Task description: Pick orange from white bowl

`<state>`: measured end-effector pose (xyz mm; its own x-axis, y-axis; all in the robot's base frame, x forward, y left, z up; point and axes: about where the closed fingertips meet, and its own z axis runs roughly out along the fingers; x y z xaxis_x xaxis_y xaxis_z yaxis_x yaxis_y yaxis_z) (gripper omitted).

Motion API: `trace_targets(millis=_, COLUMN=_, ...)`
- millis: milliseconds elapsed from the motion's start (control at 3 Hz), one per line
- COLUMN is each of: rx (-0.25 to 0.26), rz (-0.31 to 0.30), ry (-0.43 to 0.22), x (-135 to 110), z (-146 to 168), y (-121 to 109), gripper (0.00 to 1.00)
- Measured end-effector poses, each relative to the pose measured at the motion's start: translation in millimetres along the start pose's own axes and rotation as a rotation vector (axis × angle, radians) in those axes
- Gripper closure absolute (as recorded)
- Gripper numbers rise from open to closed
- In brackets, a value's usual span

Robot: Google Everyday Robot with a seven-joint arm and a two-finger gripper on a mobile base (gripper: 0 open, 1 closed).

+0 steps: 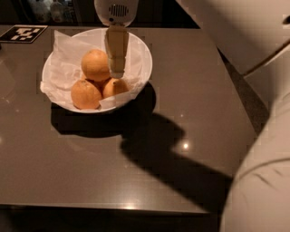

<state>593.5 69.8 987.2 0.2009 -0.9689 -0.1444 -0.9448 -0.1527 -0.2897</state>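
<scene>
The white bowl (pixel 144 68) stands at the back left of the dark table, lined with crumpled white paper (pixel 61 68). Three oranges lie in it. The orange (pixel 94 64), the largest, sits on top toward the back. Two smaller oranges lie in front of it, one at the front left (pixel 85 94) and one at the front right (pixel 114 87). My gripper (pixel 117 70) hangs tip-down over the bowl, just right of the orange and above the front-right one. It holds nothing that I can see.
A black-and-white marker tag (pixel 22 34) lies at the table's back left corner. My pale arm (pixel 263 181) fills the right side of the view. The table's front edge (pixel 113 208) runs along the bottom. Bottles (pixel 50 9) stand behind the table.
</scene>
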Motion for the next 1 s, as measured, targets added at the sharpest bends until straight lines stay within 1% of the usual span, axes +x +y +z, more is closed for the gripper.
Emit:
trace_targets(millis=333, rx=-0.044, rz=-0.008, ry=-0.024, x=-22.3, z=14.7, y=-2.2, gripper=0.0)
trace_targets(millis=667, rx=-0.07, rz=0.003, ry=-0.038, x=-32.8, z=24.4, y=-3.7, gripper=0.0)
trace_targets(millis=1000, rx=-0.088, rz=0.015, ry=-0.046, x=-37.1, z=31.2, y=-6.1, gripper=0.09)
